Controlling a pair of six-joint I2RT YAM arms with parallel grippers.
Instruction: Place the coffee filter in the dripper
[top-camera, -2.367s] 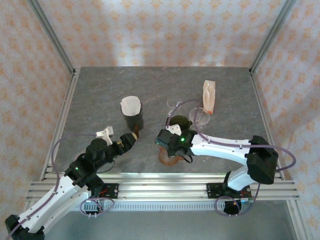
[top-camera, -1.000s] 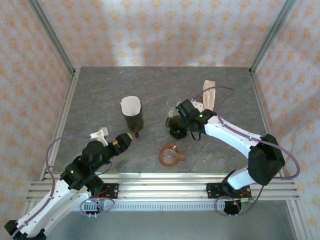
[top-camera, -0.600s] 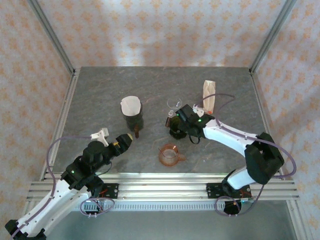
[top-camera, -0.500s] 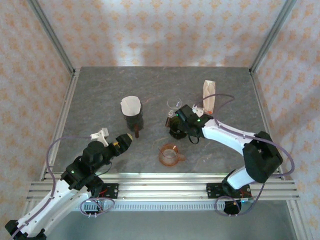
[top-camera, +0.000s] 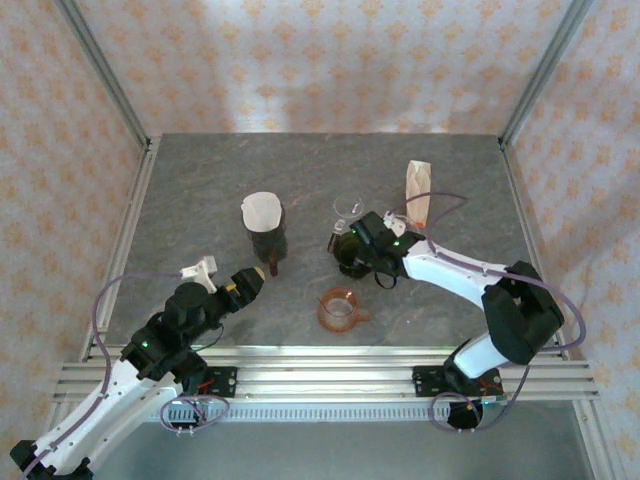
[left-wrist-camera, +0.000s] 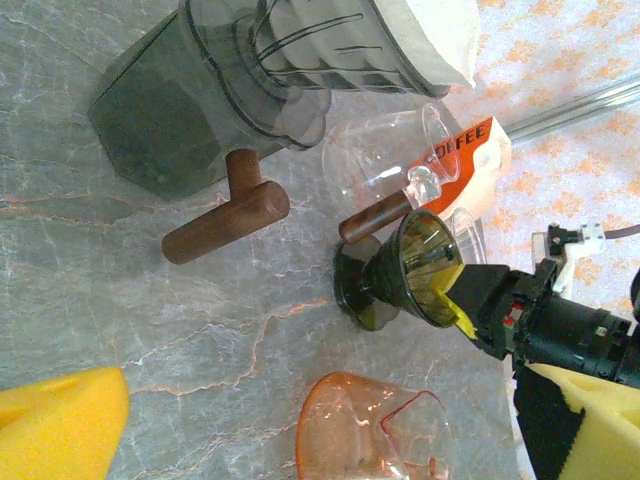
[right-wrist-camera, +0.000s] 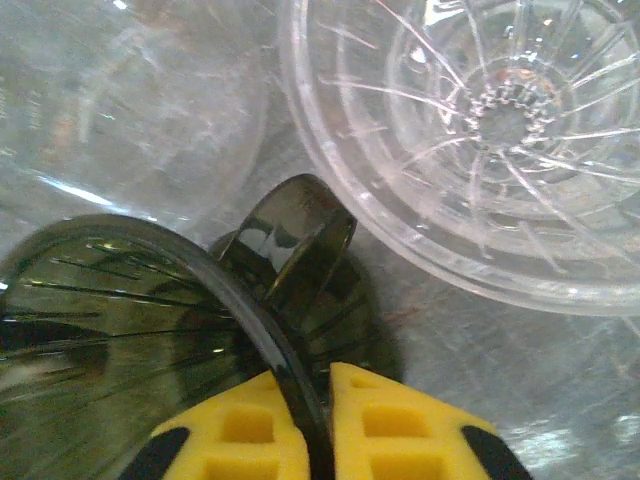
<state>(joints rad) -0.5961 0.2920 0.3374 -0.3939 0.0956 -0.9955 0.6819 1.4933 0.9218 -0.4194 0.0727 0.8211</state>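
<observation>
While the right gripper (right-wrist-camera: 318, 428) is clamped on the rim of the dark green dripper (left-wrist-camera: 415, 262), its yellow pads (right-wrist-camera: 240, 435) are seen pressed together on either side of the thin wall, just beside the loop handle (right-wrist-camera: 298, 248). The dripper's base is seen resting on the table (top-camera: 200, 180), right of centre. Whether it is tilted cannot be told.

The coffee filter (top-camera: 261, 210) is seated in the mouth of the smoky grey dripper (left-wrist-camera: 250, 60), left of centre, with white paper sticking up above the rim. A wooden handle (left-wrist-camera: 225, 218) juts from the jug under that dripper toward the near edge.

The left gripper (top-camera: 258, 274) is held with jaws wide apart and nothing between them. It is pointed at the wooden handle, near it but not touching. One foam pad (left-wrist-camera: 60, 420) is seen at each lower corner of the left wrist view.

An orange mug (top-camera: 337, 309) is set on the table nearer the front, apart from both grippers. A clear glass dripper (right-wrist-camera: 480, 130) is placed just behind the dark green one. A coffee bag (top-camera: 418, 192) is stood upright further back on the right.
</observation>
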